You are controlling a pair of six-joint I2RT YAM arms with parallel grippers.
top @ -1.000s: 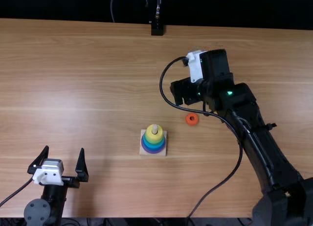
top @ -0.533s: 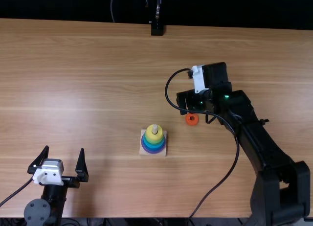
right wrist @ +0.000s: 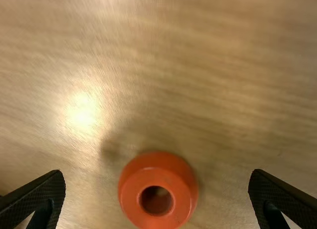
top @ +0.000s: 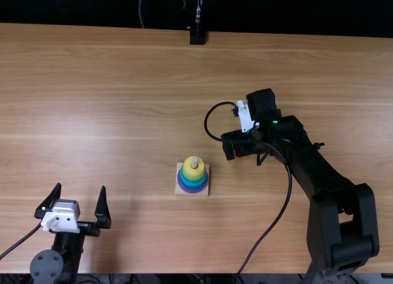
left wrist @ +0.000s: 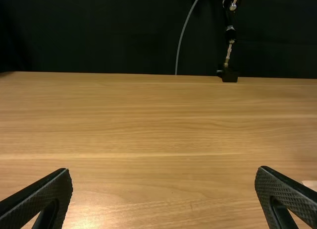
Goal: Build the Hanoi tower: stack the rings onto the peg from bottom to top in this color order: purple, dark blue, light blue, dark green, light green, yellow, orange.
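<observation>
Looking down on the light brown wooden tabletop (top: 123, 99), with twelve o'clock at the far edge. Near the middle, built up on a square pale wooden base (top: 179, 192) — from a round purple ring (top: 193, 191) at the bottom, through blue, to a smaller round yellow ring (top: 191, 171) on top. Poking up through the yellow: the tip of a pale wooden peg (top: 194, 161).

At two o'clock from that stack, lying flat on the wood, hole upward: a thick, glossy orange ring (right wrist: 131, 199). Poised over it, with black fingers set wide to either side and apart from its rim: the right claw (top: 244, 156). Curving beside that wrist, then down toward six o'clock: a thin black cable (top: 275, 224).

Out at about nine o'clock from the stack, well apart from it: the left claw (top: 80, 187) — also spread wide, pointing toward twelve.
</observation>
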